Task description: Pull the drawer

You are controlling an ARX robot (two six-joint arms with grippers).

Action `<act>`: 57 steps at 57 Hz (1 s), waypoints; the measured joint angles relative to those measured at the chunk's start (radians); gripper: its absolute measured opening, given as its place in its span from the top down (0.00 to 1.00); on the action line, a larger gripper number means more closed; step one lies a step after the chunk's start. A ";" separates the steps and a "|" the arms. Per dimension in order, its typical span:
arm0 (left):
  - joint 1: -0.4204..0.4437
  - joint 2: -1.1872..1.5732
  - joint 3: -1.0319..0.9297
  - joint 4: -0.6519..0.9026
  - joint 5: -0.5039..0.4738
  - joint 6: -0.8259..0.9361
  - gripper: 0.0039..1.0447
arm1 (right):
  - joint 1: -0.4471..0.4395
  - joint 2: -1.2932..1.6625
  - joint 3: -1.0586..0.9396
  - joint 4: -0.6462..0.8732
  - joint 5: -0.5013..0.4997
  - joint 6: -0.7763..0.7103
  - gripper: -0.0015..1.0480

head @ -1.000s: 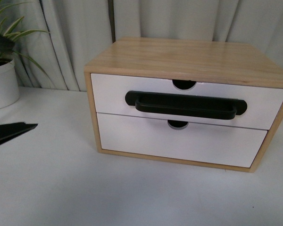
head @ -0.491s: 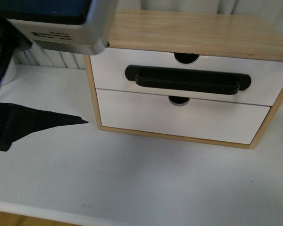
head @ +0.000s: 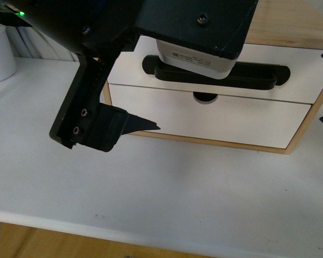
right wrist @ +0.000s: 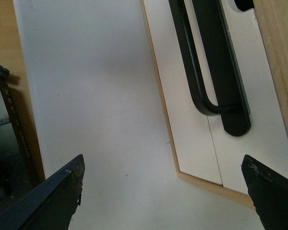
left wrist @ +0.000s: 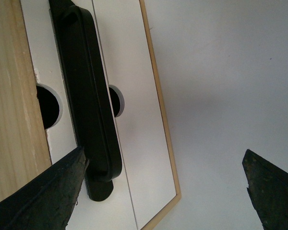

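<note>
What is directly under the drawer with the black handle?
A closed white drawer front without handle, notched at its top edge. Its inside is hidden, and the left gripper covers its left end.

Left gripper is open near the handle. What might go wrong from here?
1. In the front view the left arm hides much of the handle, so alignment rests on the wrist view.
2. There, one finger of the open left gripper sits by the handle's end; it may bump the bar rather than straddle it.
3. The cabinet shows no fixing to the table; pulling the drawer might drag it.
</note>
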 joint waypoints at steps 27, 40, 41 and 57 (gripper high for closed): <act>-0.020 0.095 0.014 0.109 -0.037 0.077 0.05 | 0.075 0.114 0.014 0.189 -0.051 -0.089 0.09; -0.021 0.123 0.014 0.123 -0.040 0.077 0.05 | 0.076 0.149 0.009 0.249 -0.071 -0.085 0.09; -0.021 0.124 0.014 0.123 -0.040 0.077 0.05 | 0.077 0.152 0.008 0.251 -0.073 -0.085 0.09; -0.025 0.148 0.022 0.137 -0.037 0.073 0.05 | 0.091 0.192 -0.001 0.274 -0.085 -0.082 0.09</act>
